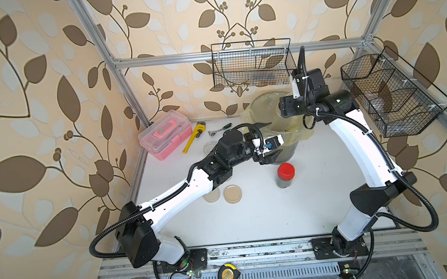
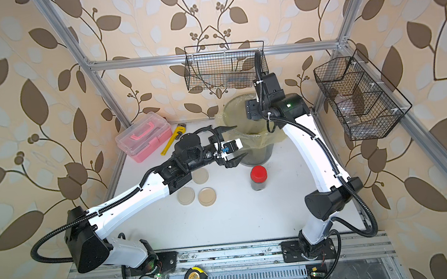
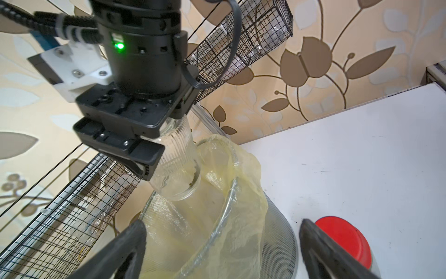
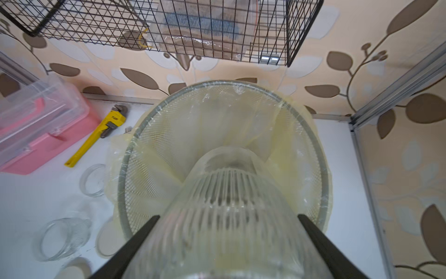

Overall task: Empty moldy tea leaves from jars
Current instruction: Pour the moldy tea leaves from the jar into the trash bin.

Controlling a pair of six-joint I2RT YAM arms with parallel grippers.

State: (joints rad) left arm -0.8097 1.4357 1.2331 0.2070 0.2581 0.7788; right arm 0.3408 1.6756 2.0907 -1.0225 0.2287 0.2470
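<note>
My right gripper [image 4: 228,215] is shut on a clear ribbed glass jar [image 4: 226,217], lidless and tipped mouth-down over the lined grey bin [image 4: 323,154]. In the left wrist view the jar [image 3: 178,164] looks nearly empty, with a few dark tea leaf bits [image 3: 191,182] at its mouth. My left gripper [image 3: 222,223] stands open beside the bin's wall with nothing in it. A red-lidded jar [image 1: 286,174] of dark tea leaves [image 1: 285,183] stands upright on the table just in front of the bin. Two empty lidless jars [image 4: 93,180] [image 4: 62,238] sit left of the bin.
Three beige lids [image 2: 207,196] [image 2: 186,196] [image 2: 200,175] lie on the white table by my left forearm. A pink toolbox [image 1: 164,134], a yellow pipe wrench [image 1: 193,137] and a ratchet [image 1: 220,129] lie at the back left. Wire baskets [image 1: 251,64] [image 1: 391,96] hang on the back and right walls.
</note>
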